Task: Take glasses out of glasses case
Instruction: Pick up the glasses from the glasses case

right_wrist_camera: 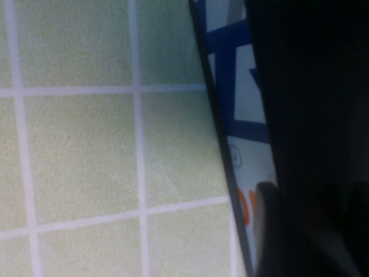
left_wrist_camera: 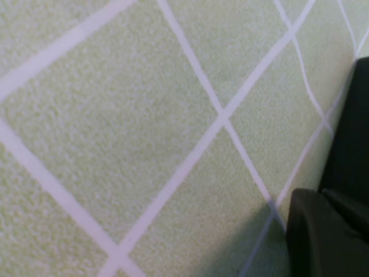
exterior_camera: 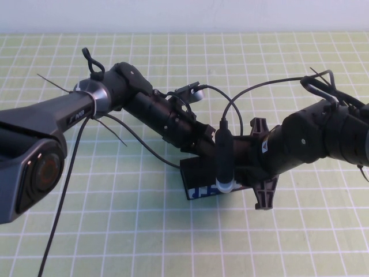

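The glasses case (exterior_camera: 199,179) lies at the middle of the mat, a black box with a white strip in blue print facing the front. Both arms meet over it and cover most of it. My left gripper (exterior_camera: 199,144) comes in from the left at the case's back left side. In the left wrist view a dark part of it (left_wrist_camera: 323,239) sits low by the mat, next to the case's black edge (left_wrist_camera: 353,138). My right gripper (exterior_camera: 245,161) comes in from the right, close against the case's printed strip (right_wrist_camera: 242,124). The glasses are hidden.
The green grid mat (exterior_camera: 115,231) covers the whole table. Black cables (exterior_camera: 63,190) hang from the left arm over the mat's left side, and another cable (exterior_camera: 253,89) loops above the case. A pale wall runs along the back.
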